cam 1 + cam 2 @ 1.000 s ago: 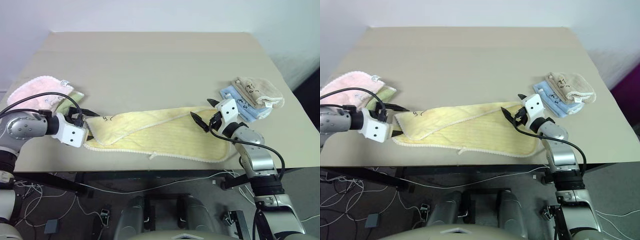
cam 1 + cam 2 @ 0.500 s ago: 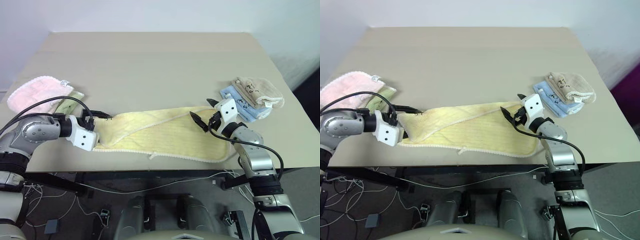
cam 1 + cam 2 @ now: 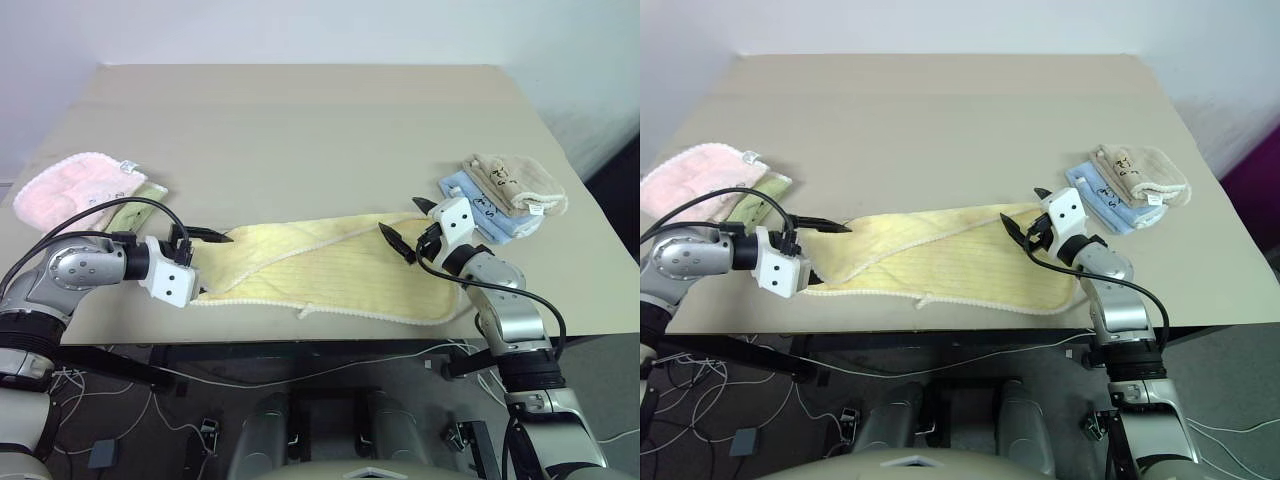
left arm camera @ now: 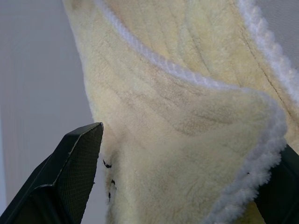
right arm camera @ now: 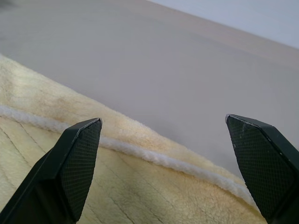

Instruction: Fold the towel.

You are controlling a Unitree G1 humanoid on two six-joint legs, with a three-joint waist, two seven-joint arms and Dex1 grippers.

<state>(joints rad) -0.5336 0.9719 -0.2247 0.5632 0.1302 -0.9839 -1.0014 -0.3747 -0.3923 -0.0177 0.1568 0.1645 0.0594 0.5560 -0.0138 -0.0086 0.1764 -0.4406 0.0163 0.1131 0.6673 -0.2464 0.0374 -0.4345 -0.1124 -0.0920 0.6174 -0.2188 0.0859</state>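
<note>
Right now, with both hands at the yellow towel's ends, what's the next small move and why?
Probably close the left hand on the towel. The left wrist view shows the towel's end bunched between its open fingers, not yet pinched. The right hand hovers open over the other end, clamping nothing. With the left end gripped, it could be carried toward the right end for the fold.

You face a beige table (image 3: pixel 300 130). A yellow towel (image 3: pixel 330 275) lies along its near edge. A pink towel (image 3: pixel 65 190) sits far left, folded cloths (image 3: pixel 505 195) far right.
</note>
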